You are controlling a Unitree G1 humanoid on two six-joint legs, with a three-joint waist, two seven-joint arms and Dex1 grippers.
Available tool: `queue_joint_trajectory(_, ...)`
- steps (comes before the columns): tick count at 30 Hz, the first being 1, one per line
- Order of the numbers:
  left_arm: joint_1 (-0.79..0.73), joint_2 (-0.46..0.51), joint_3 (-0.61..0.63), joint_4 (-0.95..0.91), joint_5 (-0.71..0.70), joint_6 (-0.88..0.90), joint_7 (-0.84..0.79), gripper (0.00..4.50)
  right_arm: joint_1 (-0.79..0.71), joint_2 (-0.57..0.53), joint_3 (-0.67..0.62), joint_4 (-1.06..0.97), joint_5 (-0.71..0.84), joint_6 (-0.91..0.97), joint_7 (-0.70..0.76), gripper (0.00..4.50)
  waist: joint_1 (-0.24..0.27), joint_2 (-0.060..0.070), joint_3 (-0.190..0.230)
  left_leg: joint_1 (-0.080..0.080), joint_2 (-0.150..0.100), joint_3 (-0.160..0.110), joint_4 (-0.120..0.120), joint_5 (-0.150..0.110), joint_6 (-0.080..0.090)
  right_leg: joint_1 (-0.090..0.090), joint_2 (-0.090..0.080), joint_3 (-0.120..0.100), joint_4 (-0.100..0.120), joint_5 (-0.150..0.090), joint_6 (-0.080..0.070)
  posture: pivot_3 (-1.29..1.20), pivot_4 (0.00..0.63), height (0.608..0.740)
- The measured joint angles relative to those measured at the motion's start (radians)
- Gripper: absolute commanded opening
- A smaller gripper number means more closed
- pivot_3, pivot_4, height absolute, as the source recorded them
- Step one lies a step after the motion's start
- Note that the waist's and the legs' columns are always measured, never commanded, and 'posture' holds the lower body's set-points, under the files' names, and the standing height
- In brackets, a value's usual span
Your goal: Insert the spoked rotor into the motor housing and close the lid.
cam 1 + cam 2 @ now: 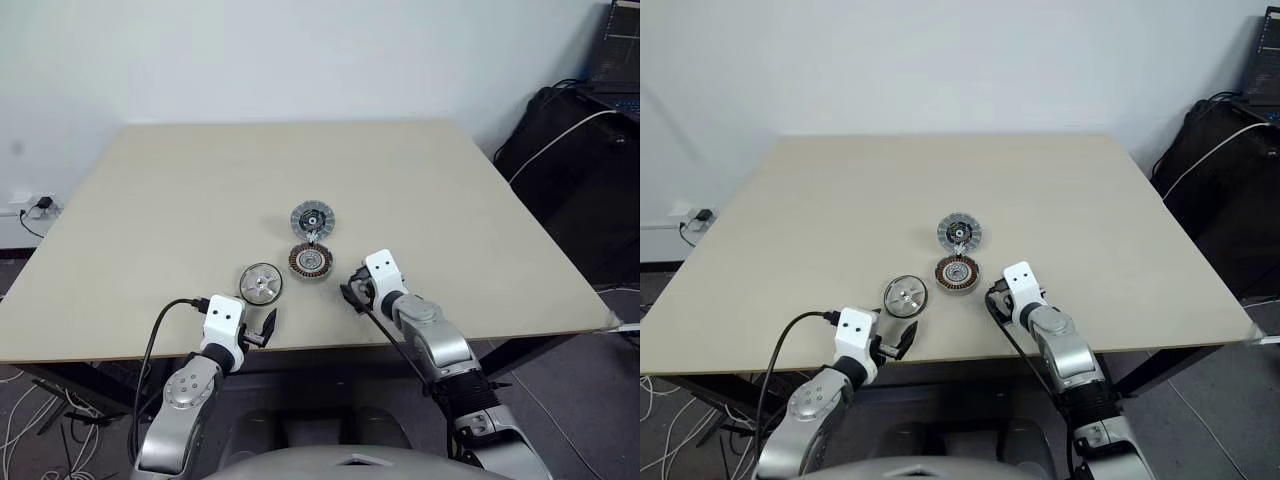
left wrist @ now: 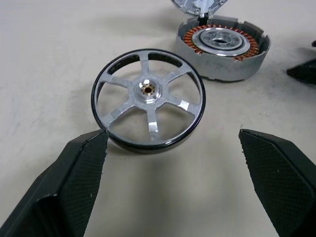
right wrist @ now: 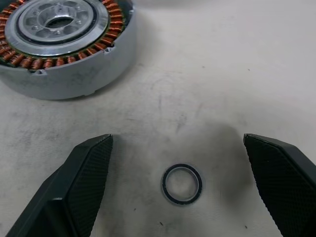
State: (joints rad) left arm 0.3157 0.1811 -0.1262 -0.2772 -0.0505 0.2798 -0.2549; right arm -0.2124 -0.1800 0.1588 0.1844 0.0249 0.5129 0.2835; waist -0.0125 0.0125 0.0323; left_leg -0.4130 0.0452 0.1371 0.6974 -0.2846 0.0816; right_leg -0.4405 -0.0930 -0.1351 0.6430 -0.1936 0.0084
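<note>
The spoked rotor (image 1: 261, 283) lies flat on the table, a pale silver wheel with a dark rim (image 2: 148, 101). To its right sits the motor housing (image 1: 311, 261), its copper windings facing up (image 3: 59, 39). Just behind the housing lies the lid (image 1: 312, 217), dark hub up. My left gripper (image 2: 170, 173) stands open just short of the rotor, with nothing between its fingers (image 2: 74, 182). My right gripper (image 3: 177, 143) is open too, low over the table just right of the housing and apart from it.
A small dark ring (image 3: 182, 183) lies on the table between the right gripper's fingers. The beige table (image 1: 450, 200) is bare elsewhere. A black bag with a white cable (image 1: 570, 150) stands off the table at the right.
</note>
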Motion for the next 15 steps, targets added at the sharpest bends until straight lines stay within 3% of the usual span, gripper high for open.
queue_joint_trajectory(5, 0.009, 0.000, 0.001, 0.000, 0.000, 0.000, 0.006, 4.47, 0.037, -0.002, -0.019, -0.021, 0.017, -0.005, 0.002, 4.50, 0.002, 0.001, -0.001, 0.000, 0.000, 0.000, 0.000, 0.000, 0.000, 0.000, -0.003, 0.000, 0.000, 0.000, 0.000, 0.00, 0.000, 0.740)
queue_joint_trajectory(6, 0.009, 0.000, 0.001, 0.000, 0.000, 0.000, 0.006, 4.49, 0.044, -0.004, -0.019, -0.029, 0.019, -0.003, 0.003, 4.32, 0.001, 0.001, -0.001, 0.000, 0.000, 0.000, 0.000, 0.000, 0.000, 0.000, -0.003, 0.000, 0.000, 0.000, 0.000, 0.00, 0.000, 0.740)
queue_joint_trajectory(8, 0.009, 0.000, 0.001, 0.000, 0.000, 0.000, 0.006, 4.50, 0.060, -0.008, -0.020, -0.045, 0.024, -0.001, 0.009, 3.93, 0.002, 0.001, -0.001, 0.000, 0.000, 0.000, 0.000, 0.000, 0.000, 0.000, -0.003, 0.000, 0.000, 0.000, 0.000, 0.00, 0.000, 0.740)
queue_joint_trajectory(15, 0.005, 0.001, 0.000, 0.000, 0.000, 0.000, 0.004, 4.50, 0.091, -0.010, -0.017, -0.081, 0.027, 0.015, 0.022, 1.64, 0.002, 0.002, -0.004, 0.001, 0.000, -0.001, 0.000, 0.000, 0.000, 0.001, -0.004, 0.000, 0.000, 0.000, 0.000, 0.00, 0.000, 0.740)
